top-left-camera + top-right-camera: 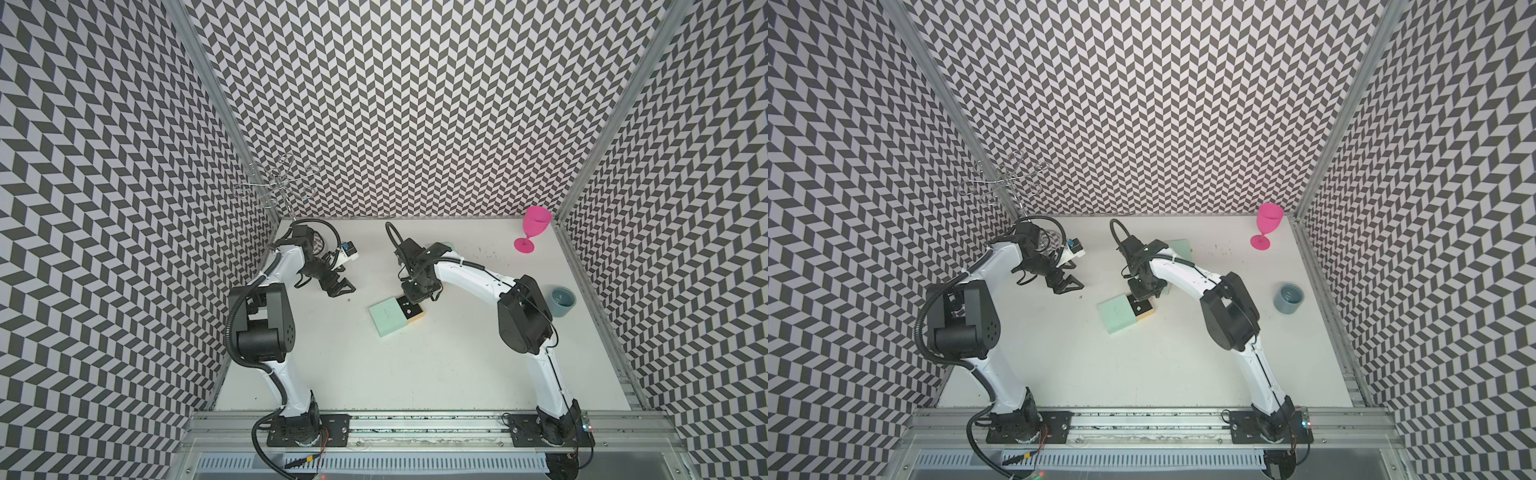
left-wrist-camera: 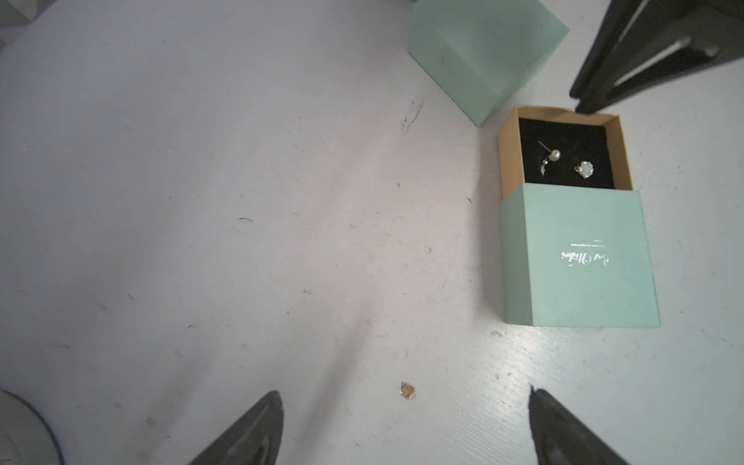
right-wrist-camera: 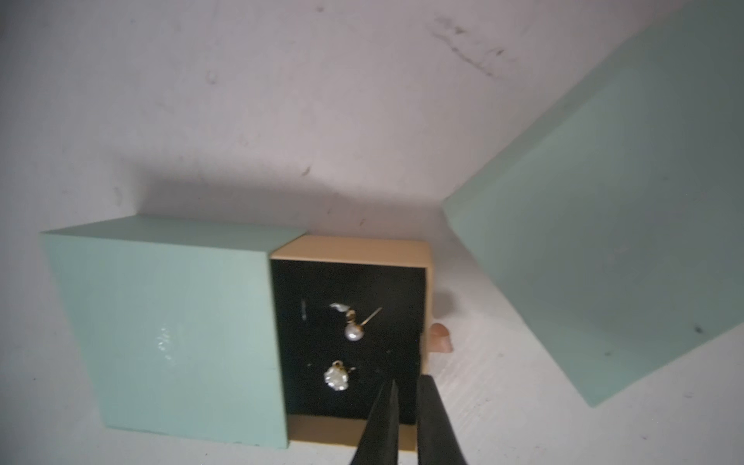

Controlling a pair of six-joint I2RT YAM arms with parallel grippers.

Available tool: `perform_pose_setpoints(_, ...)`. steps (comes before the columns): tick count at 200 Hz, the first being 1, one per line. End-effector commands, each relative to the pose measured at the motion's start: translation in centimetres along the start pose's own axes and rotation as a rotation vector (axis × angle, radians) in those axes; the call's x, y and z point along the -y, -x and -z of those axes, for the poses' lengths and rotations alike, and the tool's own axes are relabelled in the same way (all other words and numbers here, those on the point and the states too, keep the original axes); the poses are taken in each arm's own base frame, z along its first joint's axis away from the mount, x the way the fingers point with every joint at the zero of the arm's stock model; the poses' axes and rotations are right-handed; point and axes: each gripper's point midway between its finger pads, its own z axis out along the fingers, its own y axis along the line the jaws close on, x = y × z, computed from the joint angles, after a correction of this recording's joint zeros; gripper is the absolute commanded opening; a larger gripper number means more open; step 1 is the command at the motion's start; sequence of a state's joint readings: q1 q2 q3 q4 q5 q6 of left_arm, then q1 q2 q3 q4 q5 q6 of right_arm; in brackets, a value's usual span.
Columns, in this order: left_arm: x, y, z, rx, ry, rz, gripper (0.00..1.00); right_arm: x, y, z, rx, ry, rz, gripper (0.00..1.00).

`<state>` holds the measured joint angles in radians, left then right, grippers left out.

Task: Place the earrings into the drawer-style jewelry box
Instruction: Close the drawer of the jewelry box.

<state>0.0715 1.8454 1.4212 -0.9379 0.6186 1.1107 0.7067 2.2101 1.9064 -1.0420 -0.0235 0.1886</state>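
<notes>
right claw (image 3: 408, 380): hangs over the exposed end of the drawer (image 3: 350, 249), jaws almost together with only a thin gap, nothing between them. Its tips are just beside the flower-shaped cluster (image 3: 336, 375); whether they touch anything cannot be told.
left claw (image 2: 404, 397): jaws spread wide, empty, above bare desk (image 1: 415, 374) on its left side, well apart from the jewelry box (image 1: 386, 318).
earrings (image 2: 554, 155): two pieces on the black lining inside the drawer, a pearl stud (image 3: 354, 333) with its thin post showing and the flower-shaped cluster near it, not touching each other.
jewelry box: mint-green sleeve lying flat near the middle of the desk.
drawer: tan, standing partly out of the sleeve on the right arm's side, open side up.
second mint box (image 3: 604, 241): just beside the drawer's exposed end, a strip of desk between them.
pink goblet (image 1: 534, 230): upright near the far right corner.
grey-blue cup (image 1: 563, 301): upright by the right edge.
wire stand (image 1: 278, 185): at the far left corner.
</notes>
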Motion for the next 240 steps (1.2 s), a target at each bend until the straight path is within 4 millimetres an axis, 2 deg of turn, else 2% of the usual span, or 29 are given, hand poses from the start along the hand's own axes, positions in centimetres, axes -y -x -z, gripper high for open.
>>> perform_pose_setpoints(1,1.9,-0.8,0.8,-0.063,-0.036,-0.05,0.95,1.6,1.3,1.9,0.071,0.032,-0.064,0.12)
perform_pose_setpoints(15,2.6,-1.4,0.7,-0.102,-0.062,-0.065,0.95,2.3,0.6,0.8,0.027,0.046,-0.08,0.12)
perform_pose_setpoints(36,3.6,-2.0,0.4,-0.142,-0.096,-0.081,0.94,2.1,0.3,-0.1,0.02,0.063,-0.078,0.12)
perform_pose_setpoints(55,4.7,-2.6,-0.4,-0.183,-0.13,-0.104,0.92,1.8,0.5,-0.3,0.027,0.083,-0.081,0.12)
perform_pose_setpoints(78,5.9,-1.7,-1.3,-0.182,-0.152,-0.131,0.91,1.5,0.8,-0.3,0.031,0.104,-0.082,0.12)
perform_pose_setpoints(100,7.2,-1.7,-2.3,-0.201,-0.19,-0.132,0.89,1.0,0.6,-0.3,0.018,0.13,-0.076,0.12)
perform_pose_setpoints(154,10.0,-3.3,-4.0,-0.233,-0.233,-0.12,0.88,1.3,-0.2,-1.0,0.005,0.114,-0.052,0.12)
perform_pose_setpoints(180,9.4,-3.5,-4.8,-0.228,-0.177,-0.106,0.88,0.9,0.2,-0.9,0.012,0.107,-0.043,0.13)
perform_pose_setpoints(217,7.3,-2.3,-5.8,-0.191,-0.077,-0.091,0.87,0.2,-0.2,-1.5,0.003,0.121,-0.038,0.13)
perform_pose_setpoints(240,7.1,-2.1,-6.6,-0.193,-0.059,-0.093,0.86,-0.1,-0.2,-1.8,-0.002,0.123,-0.031,0.13)
